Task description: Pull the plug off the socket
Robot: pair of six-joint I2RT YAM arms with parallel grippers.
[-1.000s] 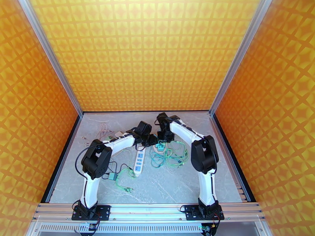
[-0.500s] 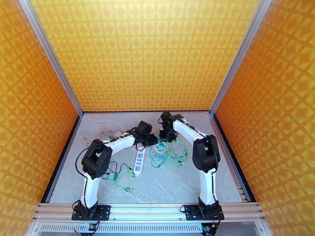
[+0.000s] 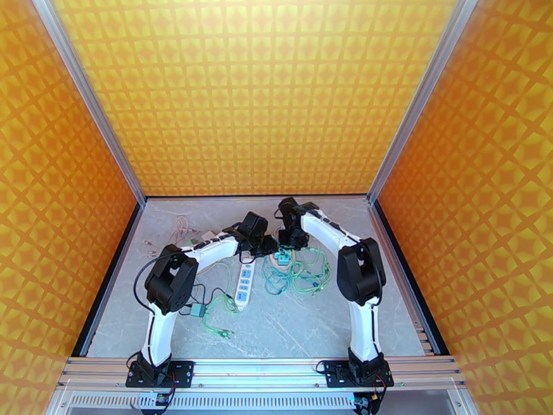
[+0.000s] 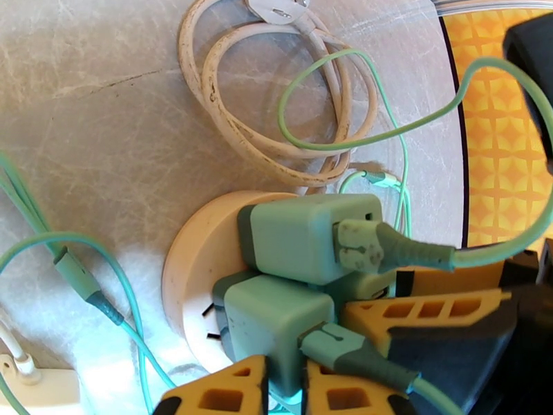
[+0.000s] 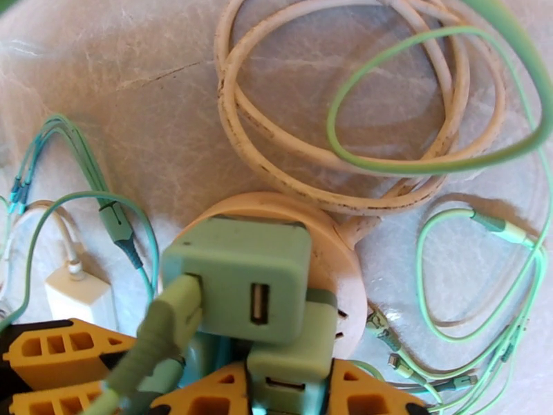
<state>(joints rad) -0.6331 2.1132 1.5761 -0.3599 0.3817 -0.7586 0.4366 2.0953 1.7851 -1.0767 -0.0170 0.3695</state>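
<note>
A small green plug (image 5: 294, 351) sits in a round pale socket (image 5: 336, 268) on the surface (image 5: 104, 98), with the right gripper (image 5: 294, 382) jaws grasping its sides. The left gripper (image 4: 285, 382) jaws are clenched tight at a neighbour plug (image 4: 273, 319); what they pinch is unclear. If the socket isn't pinned, pulling may drag it up, tangled cables (image 5: 428, 160) included.

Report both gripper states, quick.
Left gripper: closed on the near green plug in the round socket.
Right gripper: closed on the small green plug.
</note>
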